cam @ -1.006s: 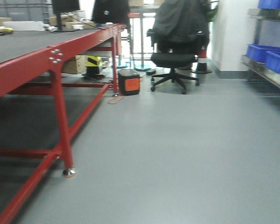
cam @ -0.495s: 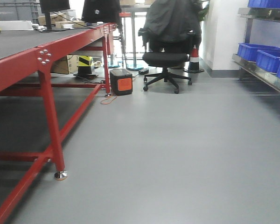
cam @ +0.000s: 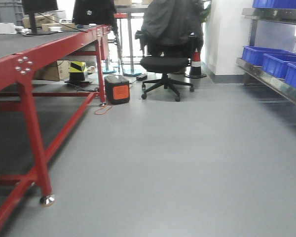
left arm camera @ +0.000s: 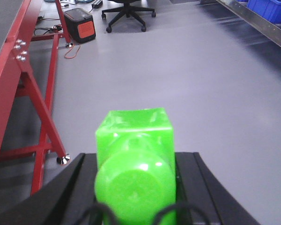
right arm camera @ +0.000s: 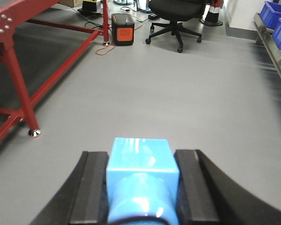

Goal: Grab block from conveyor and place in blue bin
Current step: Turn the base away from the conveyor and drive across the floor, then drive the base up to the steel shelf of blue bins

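Pinching a green block point(left arm camera: 133, 136) in the left tool point(left arm camera: 136, 164), a blue block point(right arm camera: 140, 157) in the right tool point(right arm camera: 141, 180), held clear of the conveyor point(cam: 15, 44). Looks like the carry step, pickup done. Next, probably: turn toward the bins point(cam: 266, 57), well apart from the conveyor across the floor point(cam: 177, 163), then lower and release.
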### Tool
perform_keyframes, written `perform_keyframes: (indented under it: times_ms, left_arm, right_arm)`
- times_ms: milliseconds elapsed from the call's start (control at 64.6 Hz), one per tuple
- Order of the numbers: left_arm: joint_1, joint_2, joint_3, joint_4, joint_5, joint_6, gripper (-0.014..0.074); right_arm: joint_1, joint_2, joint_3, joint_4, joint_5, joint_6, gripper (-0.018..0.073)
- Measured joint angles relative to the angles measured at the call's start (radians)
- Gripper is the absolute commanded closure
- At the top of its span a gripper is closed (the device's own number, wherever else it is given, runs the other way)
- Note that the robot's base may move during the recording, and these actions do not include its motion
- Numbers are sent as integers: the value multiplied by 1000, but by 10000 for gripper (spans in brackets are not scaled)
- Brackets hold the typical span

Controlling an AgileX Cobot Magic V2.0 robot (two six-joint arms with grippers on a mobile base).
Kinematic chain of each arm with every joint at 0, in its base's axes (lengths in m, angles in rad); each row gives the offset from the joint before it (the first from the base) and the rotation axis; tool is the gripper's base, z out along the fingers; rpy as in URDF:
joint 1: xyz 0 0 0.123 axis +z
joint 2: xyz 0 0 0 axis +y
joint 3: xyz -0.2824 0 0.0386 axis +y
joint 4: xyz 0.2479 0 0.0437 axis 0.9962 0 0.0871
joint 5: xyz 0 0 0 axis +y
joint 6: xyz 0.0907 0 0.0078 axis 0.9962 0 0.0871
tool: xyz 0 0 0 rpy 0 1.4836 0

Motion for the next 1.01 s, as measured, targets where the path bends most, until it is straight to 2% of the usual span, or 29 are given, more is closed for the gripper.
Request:
perform_keyframes:
  times_ms: [1006]
  left_arm:
    - [0, 0, 0, 0, 0, 0, 707]
  right_arm:
    - [0, 0, 0, 0, 0, 0, 712]
